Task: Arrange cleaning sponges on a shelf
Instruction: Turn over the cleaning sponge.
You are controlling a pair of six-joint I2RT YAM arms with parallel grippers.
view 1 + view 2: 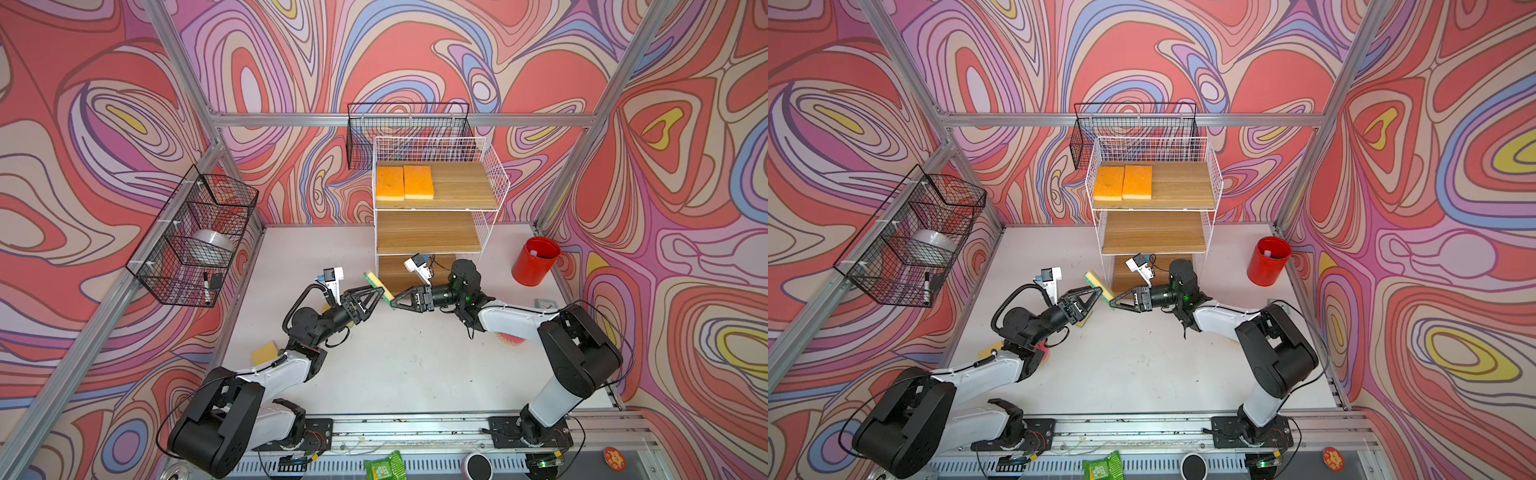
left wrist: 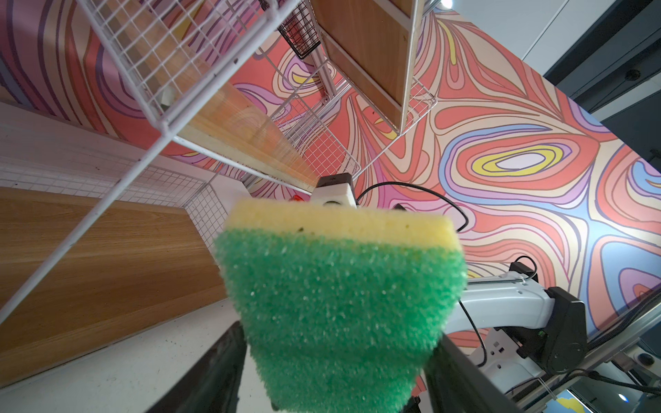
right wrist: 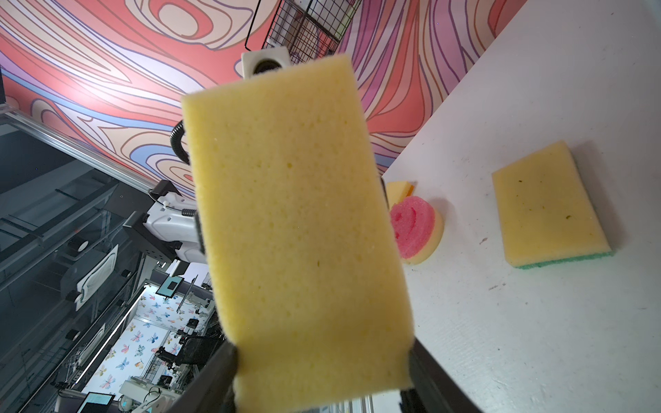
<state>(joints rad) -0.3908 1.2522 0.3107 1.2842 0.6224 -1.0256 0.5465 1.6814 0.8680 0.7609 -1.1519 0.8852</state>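
1. shelf (image 1: 428, 232): white wire rack with 3 stepped wooden boards, standing on the white table (image 1: 395, 374) against the back wall.
2. corner orange sponge (image 1: 390, 183) and second orange sponge (image 1: 418, 181): 2 pads lying flat, orange side up, touching side by side at the left end of the shelf's top board.
3. held green sponge (image 1: 376, 282): off the table and tilted, just in front of the left corner of the shelf's lowest board.
4. right gripper (image 1: 394, 302): clamped on one end of the held green sponge; in the right wrist view the foam is pinched in between the fingers.
5. left gripper (image 1: 380, 293): jaws stand to either side of the same sponge; whether they press it cannot be told.
6. face-down green sponge (image 3: 551, 207): flat on the table in front of the shelf, yellow side up.
7. pink smiley sponge (image 3: 415, 229): on the table, farther from the shelf than item 6.
8. yellow-side-up sponge (image 1: 264, 352): on the table well in front of the shelf and to its left, beside the left arm.
9. scalloped pink sponge (image 1: 510, 338): in front of the shelf to its right, mostly hidden under the right arm.
10. red cup (image 1: 534, 262): on the table, near the shelf's right side.
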